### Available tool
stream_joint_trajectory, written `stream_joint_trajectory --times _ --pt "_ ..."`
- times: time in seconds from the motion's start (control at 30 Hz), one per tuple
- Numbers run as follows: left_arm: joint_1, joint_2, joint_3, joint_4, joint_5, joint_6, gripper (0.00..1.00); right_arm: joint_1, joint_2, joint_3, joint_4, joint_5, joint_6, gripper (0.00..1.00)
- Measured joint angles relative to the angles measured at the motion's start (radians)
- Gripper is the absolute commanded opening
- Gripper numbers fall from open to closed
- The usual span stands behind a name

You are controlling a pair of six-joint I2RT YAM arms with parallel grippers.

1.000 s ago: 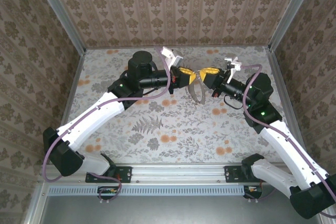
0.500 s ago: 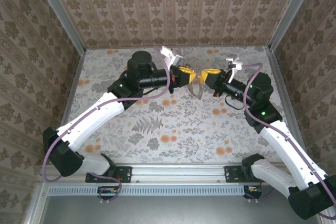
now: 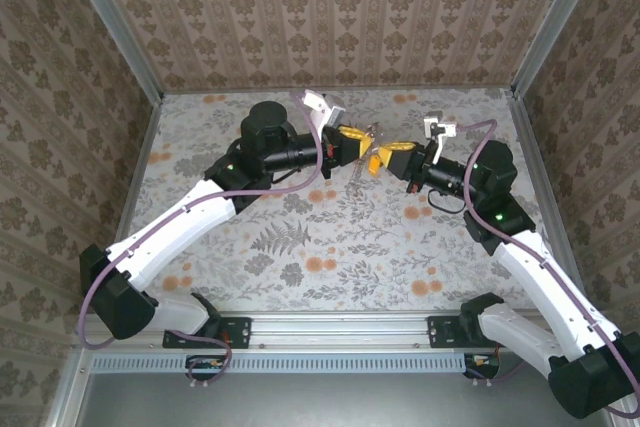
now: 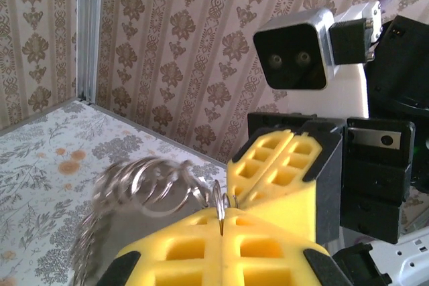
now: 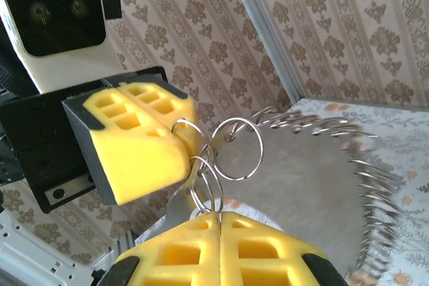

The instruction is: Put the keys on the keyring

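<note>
At the near edge sit both arm bases, and beyond them a broad stretch of flowered tabletop lies open. That is the free room for moving, and it is all below and nearer than the work.

Farther in, at mid-width and lifted off the tabletop, the left gripper and right gripper meet tip to tip. The left jaws are pressed fully together, the right jaws nearly so. In the left wrist view the left gripper nips a small wire ring at its seam, with the right gripper just beyond. In the right wrist view the right gripper nips another ring, with the left gripper close above.

The keyring hangs between them as linked split rings, trailing a blurred bunch of loops. A flat silvery sliver just left of the right jaws may be the key, but it is too unclear to tell.

The rings look light, thin, springy and slick, so they would probably twist in a loose pinch. Gripping across the flat of one ring, close to the split, looks safest. The dangling bunch will likely swing.

Farthest off, the back wall stands near behind the grippers, leaving little room to push away.
</note>
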Motion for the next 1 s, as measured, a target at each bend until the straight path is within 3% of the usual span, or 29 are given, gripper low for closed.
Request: stream_joint_trajectory --times 0.27,0.33,0.37,0.6,0.8,1.0 --pt "-0.006 0.0 -0.008 0.001 -0.01 0.0 0.0 0.0 -0.036 -0.024 -0.013 -0.003 0.0 0.0" --pt "-0.007 0.0 -0.01 0.008 -0.009 0.0 0.0 0.0 -0.045 -0.024 -0.018 -0.003 0.002 0.21" --pt "-0.008 0.0 -0.01 0.009 -0.01 0.0 0.0 -0.002 -0.048 -0.024 -0.022 -0.002 0.002 0.24" --pt "-0.006 0.0 -0.01 0.064 -0.018 0.0 0.0 -0.046 -0.076 -0.026 -0.057 0.013 0.019 0.26" --pt "-0.006 0.0 -0.01 0.076 -0.023 0.0 0.0 -0.062 -0.065 -0.026 0.003 0.023 0.077 0.46" --pt "-0.006 0.0 -0.011 0.082 -0.032 0.0 0.0 -0.062 -0.013 -0.026 0.14 0.023 0.165 0.52"
